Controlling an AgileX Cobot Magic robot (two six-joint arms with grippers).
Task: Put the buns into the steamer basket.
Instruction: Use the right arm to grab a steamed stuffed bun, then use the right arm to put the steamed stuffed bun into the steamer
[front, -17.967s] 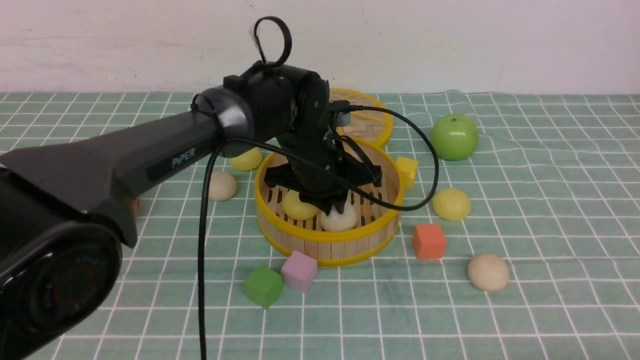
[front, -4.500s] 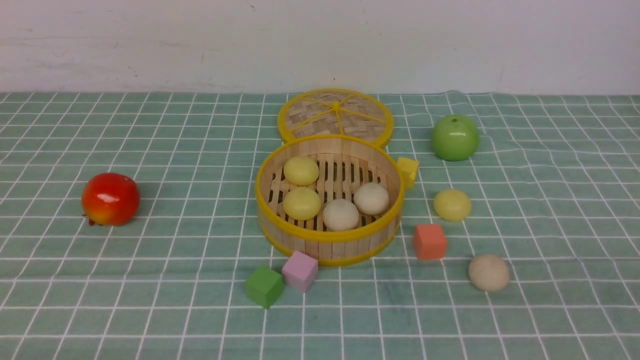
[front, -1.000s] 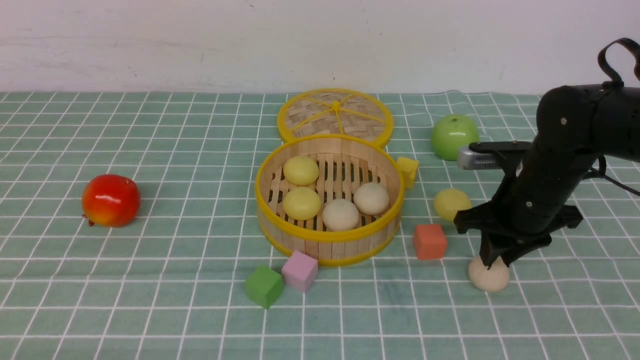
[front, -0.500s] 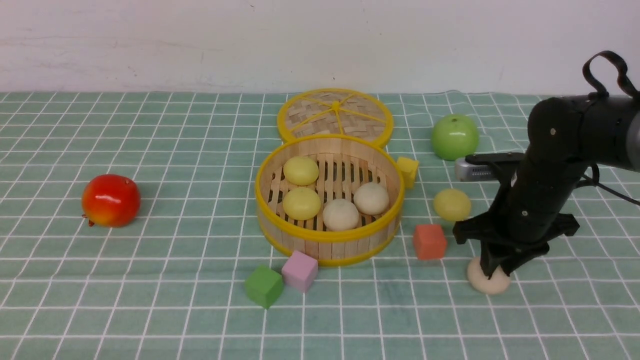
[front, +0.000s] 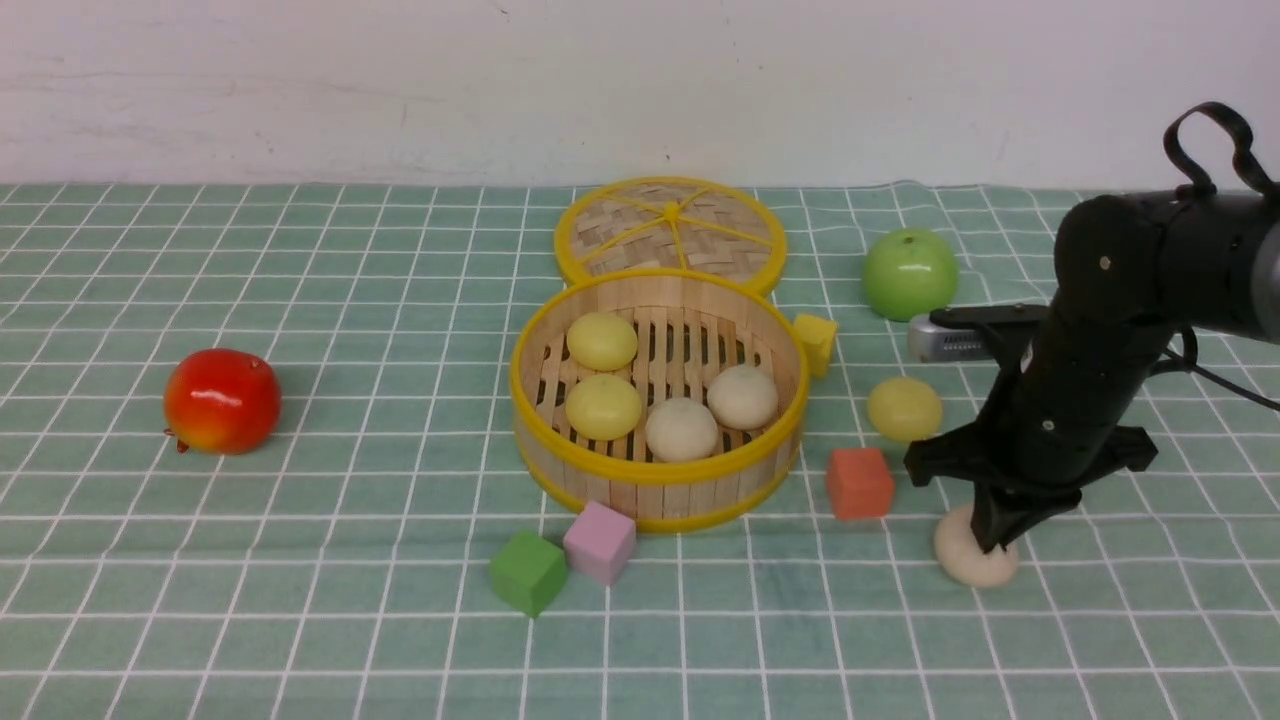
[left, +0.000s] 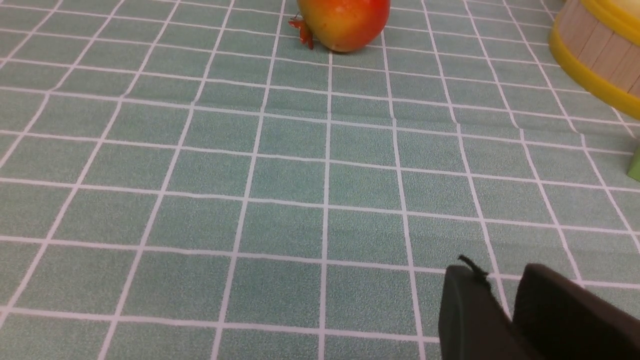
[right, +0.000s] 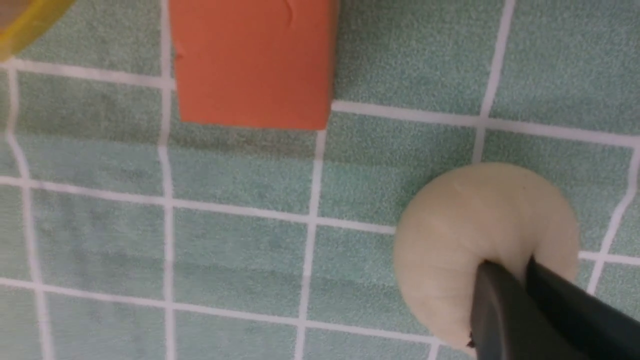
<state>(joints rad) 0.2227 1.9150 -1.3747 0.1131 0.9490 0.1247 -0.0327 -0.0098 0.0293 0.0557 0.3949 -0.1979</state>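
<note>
Your right gripper has snapped closed since half a second ago, pinching the beige bun on the cloth (right of the steamer basket); wrist points straight down.

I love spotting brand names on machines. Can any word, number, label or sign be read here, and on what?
None can be read.
The black right arm shows no legible lettering.
The steamer basket, the beige bun under the jaws and the checked cloth carry no writing, only plain surfaces and white grid lines.
</note>
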